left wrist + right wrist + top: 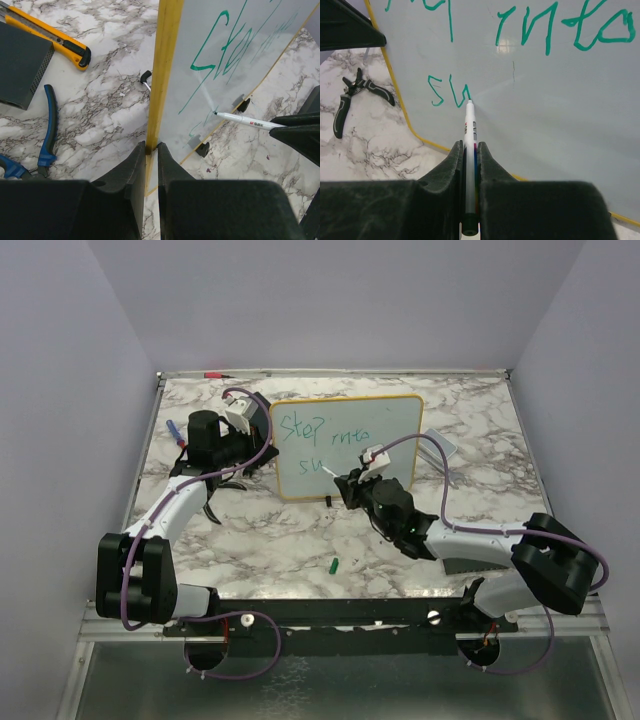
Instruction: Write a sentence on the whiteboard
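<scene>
The whiteboard [390, 445] with its yellow frame stands upright at the table's middle back. Green text [325, 425] on it reads "Step into" with "su" [449, 90] below. My left gripper [151, 147] is shut on the board's left frame edge [162, 65]. My right gripper [470, 145] is shut on a white marker [469, 135], whose tip touches the board just right of the "su". The marker also shows in the left wrist view [247, 121] and in the top view [338, 477].
A green marker cap [333, 565] lies near the front. Black-handled pliers [350, 97] lie left of the board. A yellow utility knife [50, 37], blue-handled pliers [47, 125] and a black box [20, 62] lie behind the board. A white tray [440, 445] sits at right.
</scene>
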You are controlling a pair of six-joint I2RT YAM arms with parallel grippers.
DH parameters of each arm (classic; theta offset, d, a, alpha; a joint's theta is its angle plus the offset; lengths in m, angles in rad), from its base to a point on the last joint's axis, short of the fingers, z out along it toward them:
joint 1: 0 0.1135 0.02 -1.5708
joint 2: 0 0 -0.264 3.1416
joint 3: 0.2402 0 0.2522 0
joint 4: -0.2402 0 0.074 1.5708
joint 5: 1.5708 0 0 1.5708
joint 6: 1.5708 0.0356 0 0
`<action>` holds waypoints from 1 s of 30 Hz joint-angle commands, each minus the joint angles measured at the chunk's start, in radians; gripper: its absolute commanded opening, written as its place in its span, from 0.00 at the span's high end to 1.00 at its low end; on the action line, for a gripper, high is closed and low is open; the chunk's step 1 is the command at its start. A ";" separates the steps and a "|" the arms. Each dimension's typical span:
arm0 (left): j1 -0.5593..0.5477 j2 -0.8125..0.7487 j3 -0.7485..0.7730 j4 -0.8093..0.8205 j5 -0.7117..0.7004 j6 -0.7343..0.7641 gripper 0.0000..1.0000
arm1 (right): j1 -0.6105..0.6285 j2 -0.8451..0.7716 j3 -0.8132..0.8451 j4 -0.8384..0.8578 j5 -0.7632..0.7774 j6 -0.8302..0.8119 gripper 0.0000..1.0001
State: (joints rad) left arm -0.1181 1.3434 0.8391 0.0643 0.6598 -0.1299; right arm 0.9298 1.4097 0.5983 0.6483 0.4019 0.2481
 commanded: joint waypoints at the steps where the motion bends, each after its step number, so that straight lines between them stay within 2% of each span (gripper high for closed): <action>1: -0.001 -0.039 -0.001 0.024 -0.009 0.001 1.00 | 0.000 0.002 -0.029 -0.015 0.006 0.029 0.99; 13: -0.001 -0.039 -0.003 0.025 -0.017 0.001 1.00 | 0.001 -0.017 -0.046 -0.038 0.024 0.041 1.00; 17: 0.000 -0.041 -0.003 0.025 -0.021 0.001 1.00 | 0.001 -0.067 -0.055 -0.044 0.032 0.026 0.99; 21: -0.001 -0.041 -0.003 0.023 -0.024 0.000 1.00 | 0.003 -0.157 -0.097 0.012 -0.035 -0.026 0.99; 30: 0.000 -0.043 -0.005 0.025 -0.020 0.001 1.00 | 0.002 -0.171 -0.080 -0.019 0.047 -0.042 0.99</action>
State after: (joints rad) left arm -0.1184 1.3334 0.8352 0.0639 0.6556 -0.1303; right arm 0.9298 1.2304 0.5064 0.6270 0.4076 0.2256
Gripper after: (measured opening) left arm 0.132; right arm 0.102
